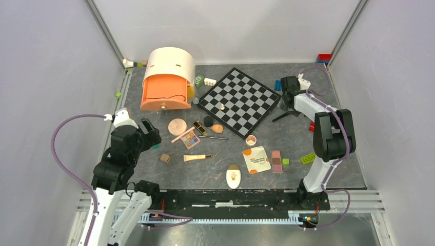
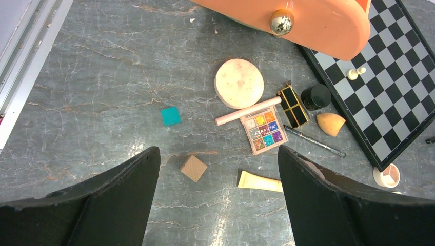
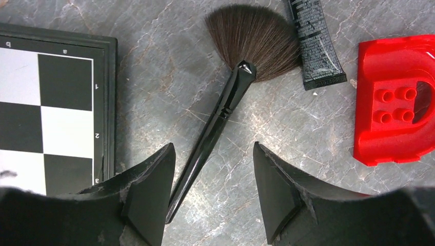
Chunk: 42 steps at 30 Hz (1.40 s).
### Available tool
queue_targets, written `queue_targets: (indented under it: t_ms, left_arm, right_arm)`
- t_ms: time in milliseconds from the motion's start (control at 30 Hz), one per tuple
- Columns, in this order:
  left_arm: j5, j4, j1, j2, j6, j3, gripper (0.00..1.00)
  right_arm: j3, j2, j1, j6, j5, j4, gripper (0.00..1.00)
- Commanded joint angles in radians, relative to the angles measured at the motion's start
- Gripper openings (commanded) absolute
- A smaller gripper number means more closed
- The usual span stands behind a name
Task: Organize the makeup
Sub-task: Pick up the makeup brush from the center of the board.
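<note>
Surface: dark marbled and carrying everything. Makeup is scattered mid + right, so sorting looks barely begun.

Drawer box: back-left, cream hood w/ orange drawer pulled out. Prob the destination, left open so bits can drop in. Can't tell what's inside.

Chessboard: lies diagonal btwn the two makeup groups, not part of the job.

Left claw: jaws wide, holding nothing, hanging over the near-left cluster. Reads as a standby pose, well placed for that group.

Right claw: far back-right, pointing down, jaws part-way apart either side of the fan brush handle's tail. The handle lies just by one finger w/ no clamp visible, so it isn't held yet. Straddling the thin handle crosswise makes sense, as it keeps the bristles out of the pinch.

White-orange sachet, blush palette + cream oval: near edge, centre-right, flat.

Round peach compact, pink stick + eyeshadow palette: bunched below the drawer front, the stick lying across btwn the other two.

Black tube: touching the brush bristles. A careless lift could drag it.

Black pencil + cream tube: loose, near the palette.

Red brick, wooden cube, teal cube: stray toys, to be left alone.
</note>
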Motion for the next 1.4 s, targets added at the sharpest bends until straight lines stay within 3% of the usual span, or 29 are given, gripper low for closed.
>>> queue_targets:
  t_ms: [0,400,467,600,667,900,1067,1233,1367]
  left_arm:
    - [0.008,0.039,0.002,0.0,-0.003,-0.005,0.91]
    - [0.004,0.039,0.002,-0.004,-0.003,-0.005,0.91]
    - [0.006,0.039,0.002,-0.007,-0.002,-0.005,0.91]
    - [0.006,0.039,0.002,-0.016,0.001,-0.001,0.91]
    - [0.008,0.039,0.002,-0.02,0.011,0.002,0.91]
    - [0.132,0.031,0.002,0.001,0.069,0.077,0.91]
    - [0.318,0.035,0.002,0.071,0.034,0.191,0.9]
    - [0.591,0.136,0.001,0.15,-0.069,0.209,0.87]
    - [0.658,0.221,-0.006,0.171,-0.14,0.192,0.86]
  right_arm:
    - [0.016,0.014,-0.018,0.014,0.007,0.014,0.63]
    - [-0.007,0.102,-0.071,-0.01,-0.136,0.074,0.55]
    - [-0.022,0.103,-0.073,-0.021,-0.16,0.096,0.48]
    - [-0.045,0.093,-0.08,-0.044,-0.201,0.114,0.09]
    - [-0.068,0.058,-0.08,-0.046,-0.196,0.125,0.01]
    - [-0.191,-0.205,-0.08,-0.096,-0.17,0.182,0.0]
    - [-0.399,-0.529,-0.048,-0.166,-0.473,0.437,0.0]
    - [-0.429,-0.716,0.167,-0.259,-0.663,0.53,0.0]
    - [-0.479,-0.81,0.373,-0.229,-0.759,0.661,0.0]
